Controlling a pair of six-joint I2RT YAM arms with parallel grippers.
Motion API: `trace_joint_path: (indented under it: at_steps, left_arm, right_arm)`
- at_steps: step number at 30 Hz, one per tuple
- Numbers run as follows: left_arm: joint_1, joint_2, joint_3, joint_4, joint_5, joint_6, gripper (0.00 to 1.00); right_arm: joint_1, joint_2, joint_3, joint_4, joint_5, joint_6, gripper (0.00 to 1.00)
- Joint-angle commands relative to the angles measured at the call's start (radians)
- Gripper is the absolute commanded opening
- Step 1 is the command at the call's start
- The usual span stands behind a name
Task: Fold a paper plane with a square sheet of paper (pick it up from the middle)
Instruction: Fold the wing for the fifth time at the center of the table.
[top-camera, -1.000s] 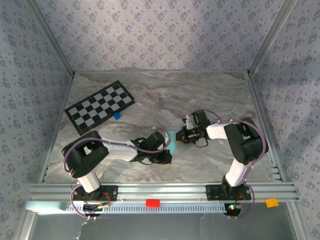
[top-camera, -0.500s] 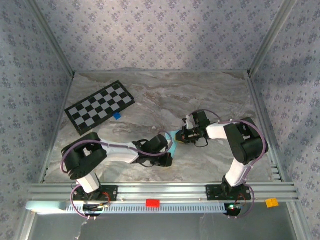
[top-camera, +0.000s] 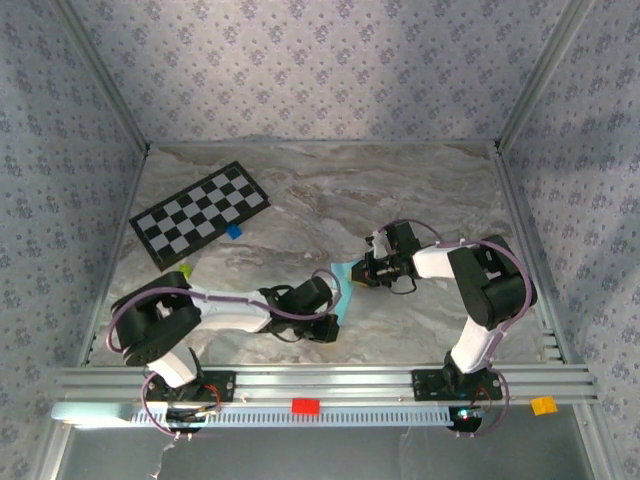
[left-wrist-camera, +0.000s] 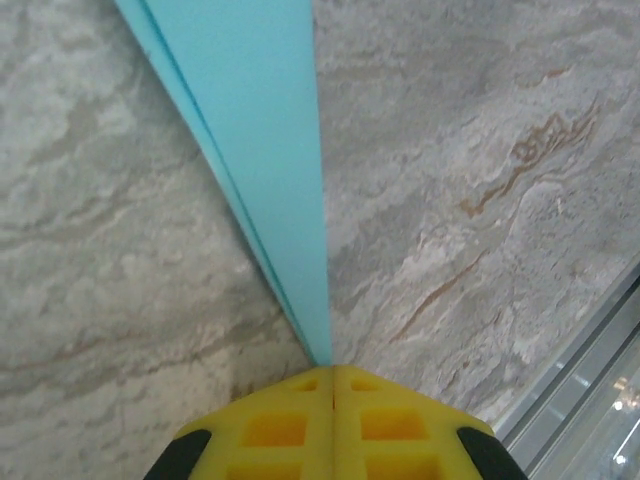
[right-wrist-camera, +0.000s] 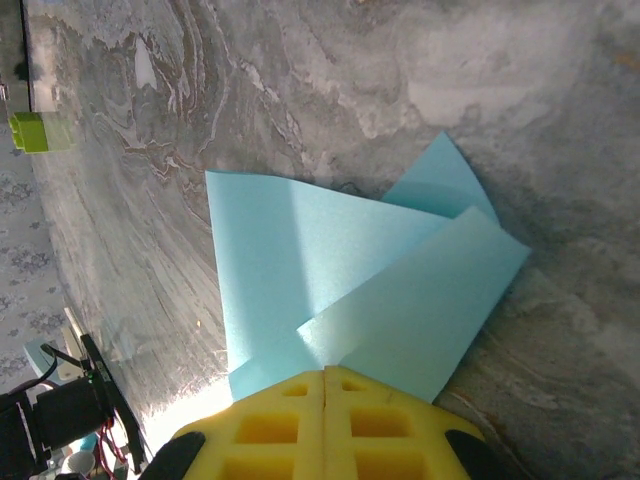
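The square sheet of thin light sky-blue paper (top-camera: 343, 284), folded into overlapping layers, is held just above the middle of the grey marbled table (top-camera: 420, 190), between the two grippers. Its nearer end is pinched by the left gripper (top-camera: 336, 304), whose yellow fingers (left-wrist-camera: 290, 425) are pressed together on a narrow layered edge of the paper (left-wrist-camera: 265, 150) that runs away from the fingertips. Its farther end is clamped by the right gripper (top-camera: 362, 272), whose jaws are likewise closed on the sheet; from that wrist, a broad triangular flap and a slanted strip laid over it (right-wrist-camera: 330, 270) are seen. A small lime-green block (top-camera: 185, 268) lies farther left, then a tiny dark-blue block (top-camera: 234, 232), set just beside the black-and-white checkerboard card (top-camera: 198, 213) at the far left.
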Motion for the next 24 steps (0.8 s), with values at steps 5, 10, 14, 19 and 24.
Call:
trace_joint_path:
  at_steps: [5, 10, 14, 19, 24]
  left_arm:
    - [0.074, -0.152, -0.057, -0.032, -0.029, -0.009, 0.04]
    - [0.177, -0.196, -0.055, 0.025, -0.026, -0.031, 0.08]
    - [0.221, -0.144, 0.032, 0.065, 0.030, -0.022, 0.09]
    - [0.221, -0.003, 0.169, 0.047, 0.068, -0.019, 0.08]
    - [0.218, 0.123, 0.233, 0.022, 0.077, -0.033, 0.04]
  right_arm:
    - [-0.012, 0.025, -0.038, -0.019, 0.143, 0.051, 0.03]
    - [-0.004, 0.012, -0.026, -0.013, 0.132, 0.082, 0.04]
    - [0.006, 0.013, -0.015, -0.023, 0.154, 0.095, 0.04]
    - [0.010, 0.022, -0.022, -0.011, 0.162, 0.121, 0.04]
    - [0.011, 0.009, -0.036, 0.001, 0.165, 0.130, 0.04]
